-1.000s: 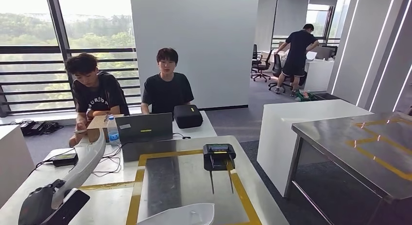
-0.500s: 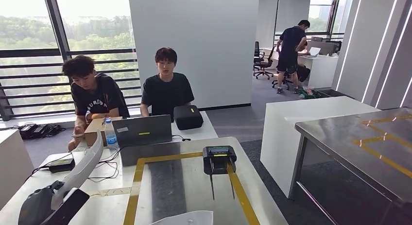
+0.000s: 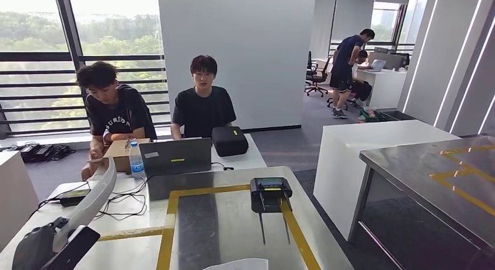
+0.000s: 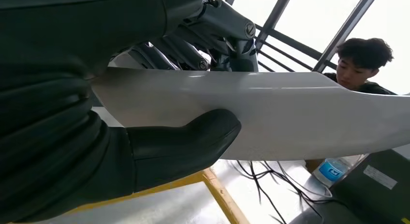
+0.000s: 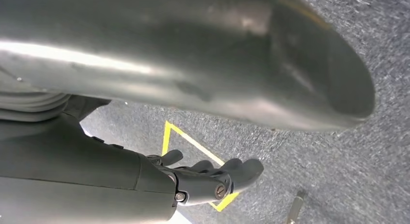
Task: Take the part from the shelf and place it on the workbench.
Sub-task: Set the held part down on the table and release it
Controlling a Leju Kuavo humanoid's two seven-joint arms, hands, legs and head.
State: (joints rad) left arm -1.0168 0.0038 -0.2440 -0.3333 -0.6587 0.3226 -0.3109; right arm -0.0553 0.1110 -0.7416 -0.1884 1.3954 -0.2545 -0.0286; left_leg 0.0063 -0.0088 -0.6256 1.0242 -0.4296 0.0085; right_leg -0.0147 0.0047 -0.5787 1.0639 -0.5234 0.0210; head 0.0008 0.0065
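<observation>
My left hand (image 3: 41,249) grips a long, curved white part (image 3: 93,197) low at the left of the head view, and the part rises toward the seated people. In the left wrist view the thumb (image 4: 183,141) presses on the part's (image 4: 290,112) underside with dark fingers over its top. A rounded white end (image 3: 239,264) shows at the bottom edge, over the workbench (image 3: 227,229) with its yellow tape frame. My right hand (image 5: 208,178) hangs over grey floor with its fingers stretched out and nothing in them, below a smooth grey curved surface (image 5: 193,64).
A black device with two prongs (image 3: 270,194) sits on the workbench's far side. Behind it are a laptop (image 3: 175,156), a water bottle (image 3: 136,159), cables and two seated people. A white counter (image 3: 373,147) and a steel table (image 3: 432,171) stand to the right.
The camera has shifted, so the whole scene sits slightly differently. My left hand with the part now lies lower and further left in the picture, and the white end at the bottom has sunk toward the edge.
</observation>
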